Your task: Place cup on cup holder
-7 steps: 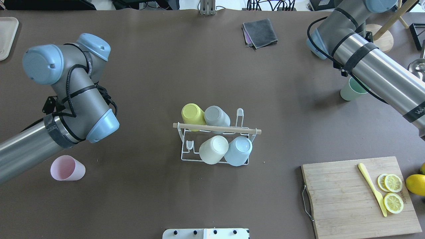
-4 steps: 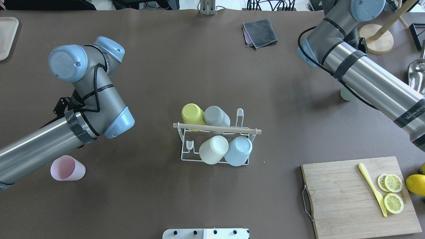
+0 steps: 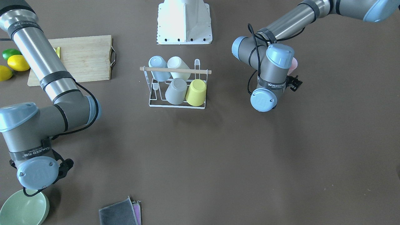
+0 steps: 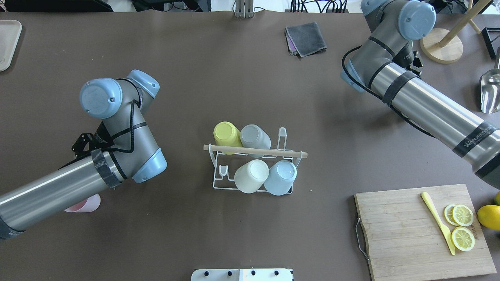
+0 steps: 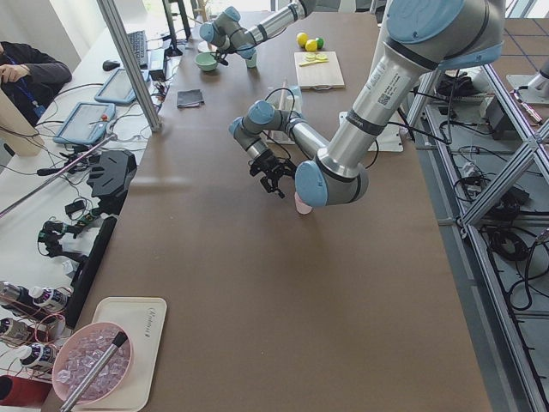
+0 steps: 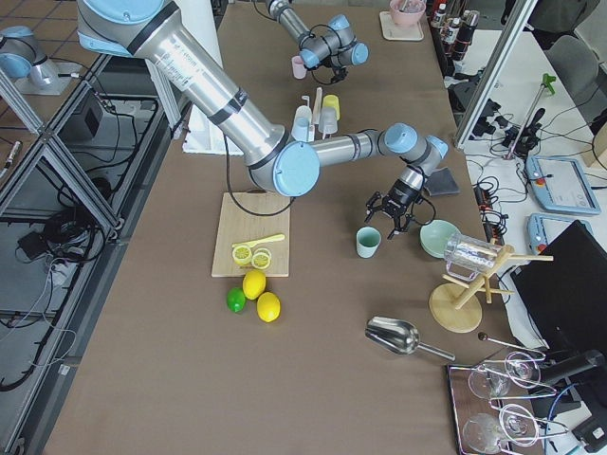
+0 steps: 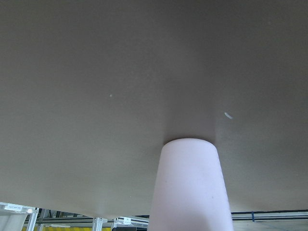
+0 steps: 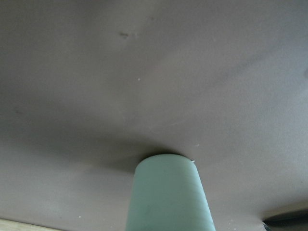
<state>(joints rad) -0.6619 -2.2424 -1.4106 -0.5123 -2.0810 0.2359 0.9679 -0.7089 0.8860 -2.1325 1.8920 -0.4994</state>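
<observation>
The white wire cup holder [image 4: 218, 183] with a wooden rod handle [image 4: 254, 151] stands mid-table. It carries a yellow [image 4: 226, 134], a grey [image 4: 254, 136], a cream [image 4: 251, 175] and a light blue cup [image 4: 280, 177]. A pink cup [image 4: 89, 204] stands on the table, mostly hidden under my left arm; it shows at the bottom of the left wrist view [image 7: 187, 190]. A green cup [image 6: 368, 242] stands near my right gripper [image 6: 391, 216] and shows in the right wrist view [image 8: 168, 192]. My left gripper [image 5: 274, 178] hangs close beside the pink cup [image 5: 302, 204]. Both grippers are open.
A cutting board [image 4: 406, 234] with lemon slices [image 4: 463, 226] and a yellow knife [image 4: 437, 222] lies at the near right. A grey cloth [image 4: 306, 38] lies at the far side. A green bowl [image 3: 23, 207], a wooden stand [image 4: 441, 48] and a metal scoop [image 4: 490, 91] sit at the right end.
My left arm has swung right and forward and now covers most of the pink cup. My right arm has swung toward the near side and now hides the green cup from above.
</observation>
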